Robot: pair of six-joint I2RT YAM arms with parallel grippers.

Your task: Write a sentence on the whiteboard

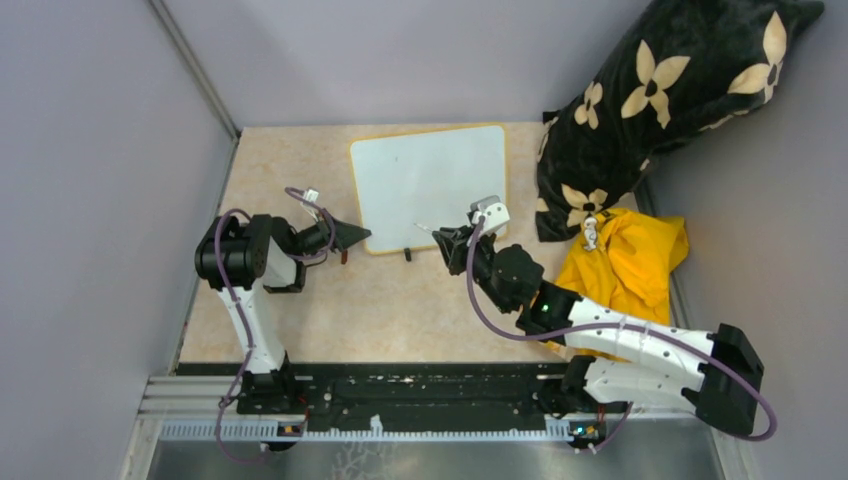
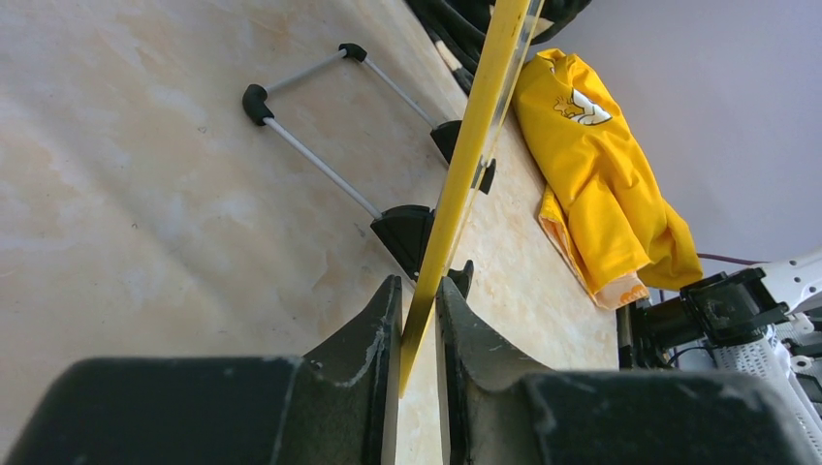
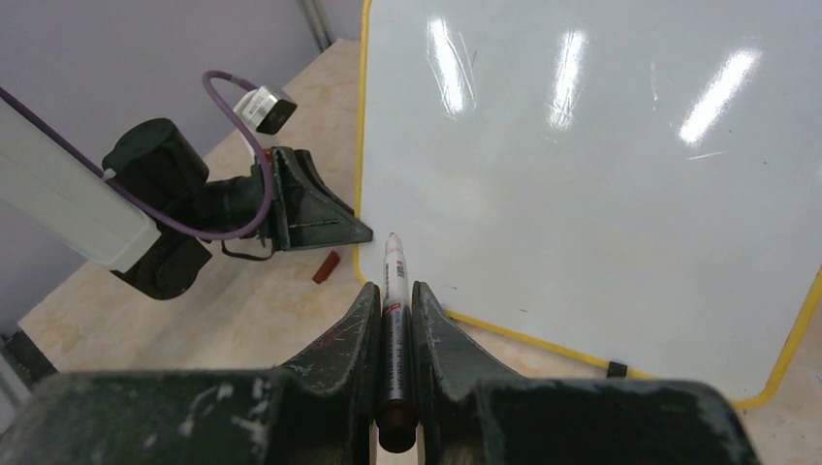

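The whiteboard (image 1: 430, 185) is propped leaning at the far middle of the table, and its yellow frame is pinched at the lower left corner by the left gripper (image 2: 419, 291). A marker (image 3: 395, 281) is clamped in the right gripper (image 1: 452, 242), with its tip near the lower left of the board; contact cannot be told. No writing is seen yet. The tip should probably be carried to the upper left first. Light, even pressure is advised, so that the board is not pushed back.
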